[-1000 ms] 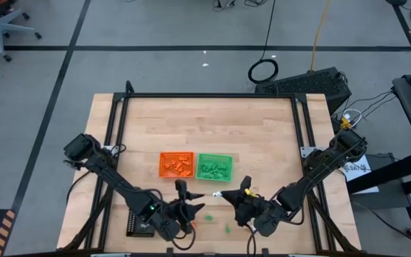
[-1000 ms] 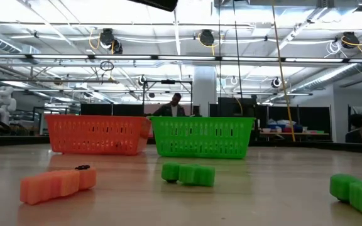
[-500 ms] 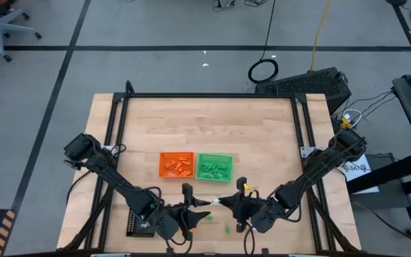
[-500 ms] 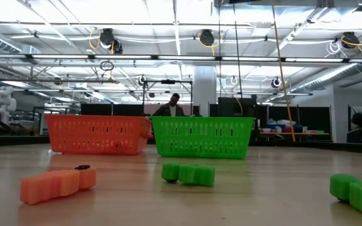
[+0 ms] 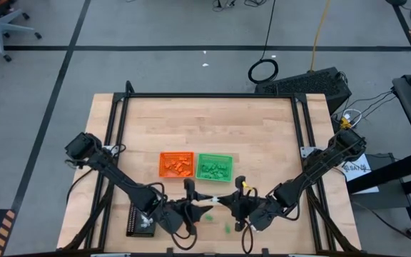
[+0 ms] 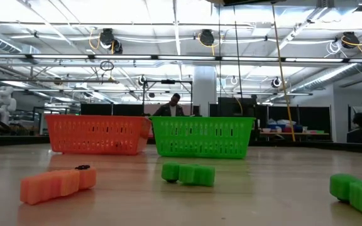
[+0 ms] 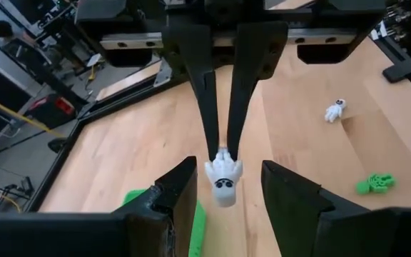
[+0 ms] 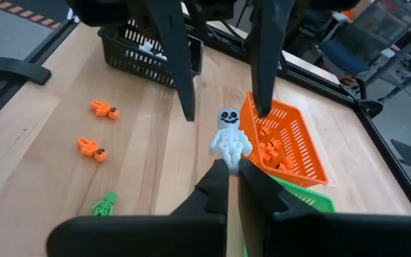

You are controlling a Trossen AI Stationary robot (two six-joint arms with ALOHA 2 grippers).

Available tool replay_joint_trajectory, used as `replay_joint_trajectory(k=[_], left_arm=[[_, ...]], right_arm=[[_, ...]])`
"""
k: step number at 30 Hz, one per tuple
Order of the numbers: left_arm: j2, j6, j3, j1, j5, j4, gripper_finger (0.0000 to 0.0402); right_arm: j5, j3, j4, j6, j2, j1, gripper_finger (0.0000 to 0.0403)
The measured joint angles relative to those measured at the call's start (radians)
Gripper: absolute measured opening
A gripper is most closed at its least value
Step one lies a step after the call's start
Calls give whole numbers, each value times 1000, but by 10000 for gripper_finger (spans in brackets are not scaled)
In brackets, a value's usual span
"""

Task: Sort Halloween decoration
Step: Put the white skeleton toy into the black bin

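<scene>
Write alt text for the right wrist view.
The right hand, shut, pinches a white skeleton trinket above the wooden table, facing the left hand's open fingers. Behind stands an orange tray; orange trinkets lie loose.

The wooden table (image 5: 262, 135) carries an orange tray (image 5: 176, 164) at centre, with a green tray (image 5: 215, 167) touching it at 3 o'clock. A black tray (image 5: 135, 221) sits at 7 o'clock near the table edge. On the floor at 1 o'clock lie a coiled cable (image 5: 263, 70) and a black case (image 5: 312, 83). An office chair (image 5: 2, 28) stands at 10 o'clock.
</scene>
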State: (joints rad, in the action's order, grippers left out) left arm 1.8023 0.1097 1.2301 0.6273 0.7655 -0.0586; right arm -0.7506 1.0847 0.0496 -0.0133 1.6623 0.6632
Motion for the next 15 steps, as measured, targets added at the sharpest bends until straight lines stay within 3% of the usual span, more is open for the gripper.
replay_joint_trajectory(k=[15], left_arm=[[0,-123,0,-31,-10,94,155]], right_arm=[[-3,0,46,52,0,-4,0]])
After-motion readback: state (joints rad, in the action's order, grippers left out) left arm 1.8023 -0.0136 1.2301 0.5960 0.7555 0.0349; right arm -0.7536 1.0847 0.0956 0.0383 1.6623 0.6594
